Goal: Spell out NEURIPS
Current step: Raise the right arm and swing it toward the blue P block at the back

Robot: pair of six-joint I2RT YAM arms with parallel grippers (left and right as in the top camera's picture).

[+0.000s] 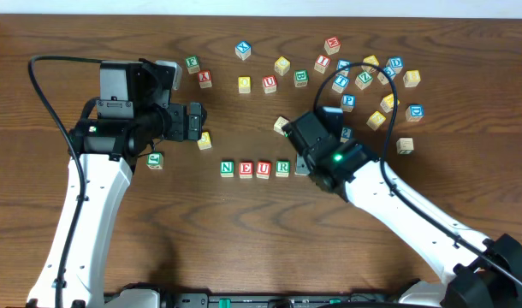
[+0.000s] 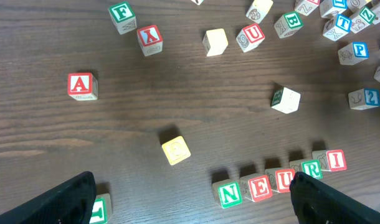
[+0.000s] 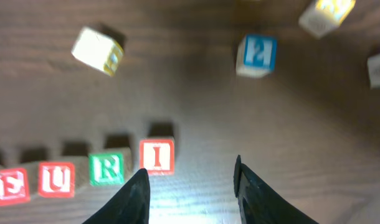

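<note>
NEURI row [image 2: 262, 187] laid. I block [image 3: 156, 155] just ahead-left of right pincer [image 3: 190, 190]; jaws apart, empty. Next, likely: fetch P block [image 1: 349, 101], well apart from pincer, seat beside I.

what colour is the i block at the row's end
Red letter and border on the wooden I block; clearest in right wrist view.

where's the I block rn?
Right wrist view: the red I block sits directly right of the green R block, just left of the open right gripper.
</note>
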